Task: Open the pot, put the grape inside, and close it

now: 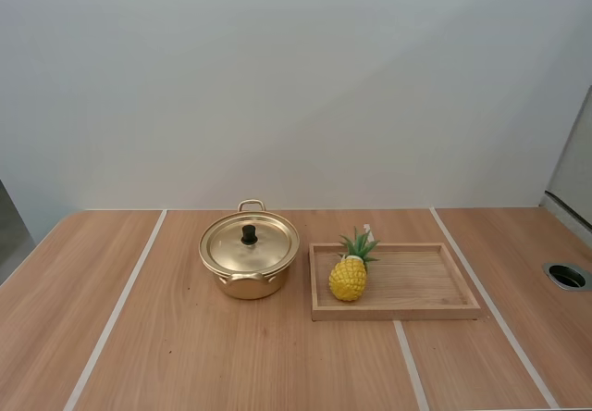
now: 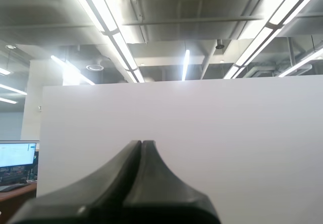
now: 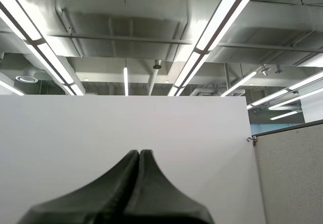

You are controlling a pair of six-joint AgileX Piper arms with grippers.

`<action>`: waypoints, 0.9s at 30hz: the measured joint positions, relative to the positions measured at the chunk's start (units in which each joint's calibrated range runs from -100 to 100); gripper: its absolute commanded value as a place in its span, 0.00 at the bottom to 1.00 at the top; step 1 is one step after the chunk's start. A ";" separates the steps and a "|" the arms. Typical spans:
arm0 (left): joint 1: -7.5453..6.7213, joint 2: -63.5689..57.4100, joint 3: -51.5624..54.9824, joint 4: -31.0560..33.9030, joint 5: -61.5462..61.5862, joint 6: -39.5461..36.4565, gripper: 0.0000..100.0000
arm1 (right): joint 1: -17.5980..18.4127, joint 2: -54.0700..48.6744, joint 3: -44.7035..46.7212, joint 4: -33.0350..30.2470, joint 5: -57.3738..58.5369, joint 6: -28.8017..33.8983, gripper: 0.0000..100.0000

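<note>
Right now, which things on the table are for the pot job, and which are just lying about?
For the job:
pot, gold
lid, shut on the pot
left claw and right claw, both shut on nothing

Just lying about:
wooden tray, beside the pot
pineapple, in the tray at the end nearest the pot; it is a pineapple, not a grape

The pot (image 1: 248, 286) and its lid (image 1: 266, 249) are glossy gold-toned metal, the lid's knob (image 1: 249, 235) matt black. The tray (image 1: 416, 281) is smooth pale wood on a wood-grain tabletop (image 1: 231, 365), the pineapple (image 1: 348, 280) bumpy-skinned. The left claw (image 2: 142, 144) and right claw (image 3: 140, 153) are smooth black with a dull sheen.
</note>
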 measured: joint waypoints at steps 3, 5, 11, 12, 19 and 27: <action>0.00 -2.31 5.28 0.00 -4.22 -0.52 0.00 | 0.00 -2.28 1.76 -1.21 -1.03 1.03 0.00; 0.00 -3.35 9.14 0.00 -7.44 -0.74 0.00 | 0.00 -3.35 4.61 -1.78 -2.61 1.40 0.00; 0.00 -4.32 22.93 0.00 -23.51 -1.21 0.00 | 0.00 -5.66 19.18 -2.24 -11.48 1.59 0.00; 0.00 -4.32 25.06 0.00 -25.67 -1.21 0.00 | -0.06 -5.98 21.94 -2.24 -13.44 1.59 0.00; 0.00 -4.32 41.55 0.00 -40.46 -2.32 0.00 | -0.06 -6.97 38.34 -2.49 -22.36 1.59 0.00; 0.94 -10.80 63.96 0.00 -61.78 -3.48 0.00 | 0.19 -8.28 53.54 -2.49 -25.48 1.59 0.00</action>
